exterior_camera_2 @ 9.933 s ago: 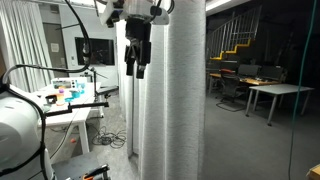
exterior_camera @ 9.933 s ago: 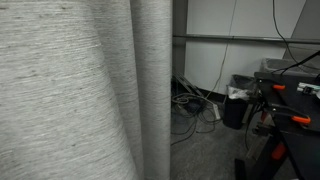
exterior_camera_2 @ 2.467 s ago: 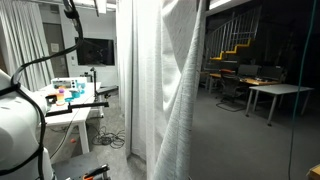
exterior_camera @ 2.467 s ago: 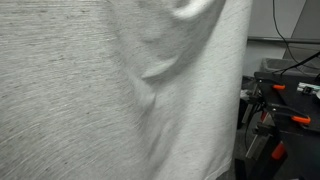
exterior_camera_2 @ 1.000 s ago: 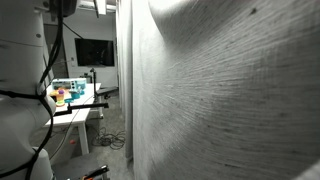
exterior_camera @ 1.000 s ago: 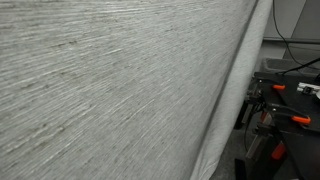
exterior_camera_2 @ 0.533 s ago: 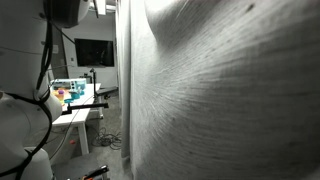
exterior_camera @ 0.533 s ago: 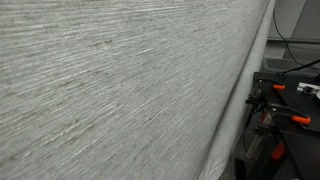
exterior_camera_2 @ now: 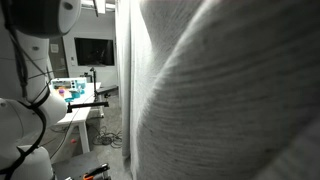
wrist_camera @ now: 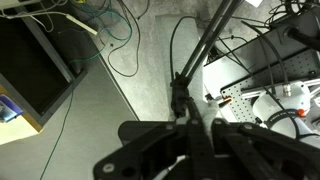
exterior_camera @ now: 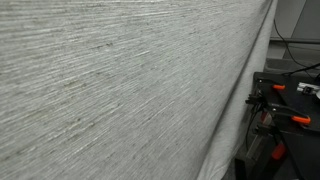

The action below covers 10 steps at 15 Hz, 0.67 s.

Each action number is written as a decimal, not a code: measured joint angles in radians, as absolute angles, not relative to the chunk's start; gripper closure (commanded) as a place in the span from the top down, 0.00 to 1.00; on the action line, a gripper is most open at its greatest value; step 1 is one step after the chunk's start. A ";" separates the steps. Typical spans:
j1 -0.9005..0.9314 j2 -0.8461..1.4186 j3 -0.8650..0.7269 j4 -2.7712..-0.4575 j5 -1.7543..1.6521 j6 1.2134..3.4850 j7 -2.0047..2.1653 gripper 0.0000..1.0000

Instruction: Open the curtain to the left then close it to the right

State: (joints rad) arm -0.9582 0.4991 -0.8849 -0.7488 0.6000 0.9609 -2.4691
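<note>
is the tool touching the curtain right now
Yes. Wrist view shows the shut tool over floor, a pale bit of fabric pinched in its jaws; the curtain fills much of both exterior views, and neither shows the tool.

A dark monitor (exterior_camera_2: 95,50) hangs behind a white table (exterior_camera_2: 78,117); cables (wrist_camera: 118,40) sprawl across the floor (wrist_camera: 105,115).

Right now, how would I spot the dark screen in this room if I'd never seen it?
Begin at the huge grey-beige curtain filling most of an exterior view. Past its hanging edge stands a white table; the screen sits higher up behind it. It is the only flat black rectangle among pale walls and fabric.
</note>
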 measured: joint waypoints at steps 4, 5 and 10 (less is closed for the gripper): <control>-1.056 0.544 -0.816 -0.682 0.612 0.887 -2.471 0.01; -1.073 0.552 -0.801 -0.670 0.612 0.874 -2.471 0.01; -1.129 0.565 -0.734 -0.640 0.603 0.843 -2.470 0.01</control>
State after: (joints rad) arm -1.1293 0.5653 -0.7343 -0.6405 0.6026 0.8431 -2.4700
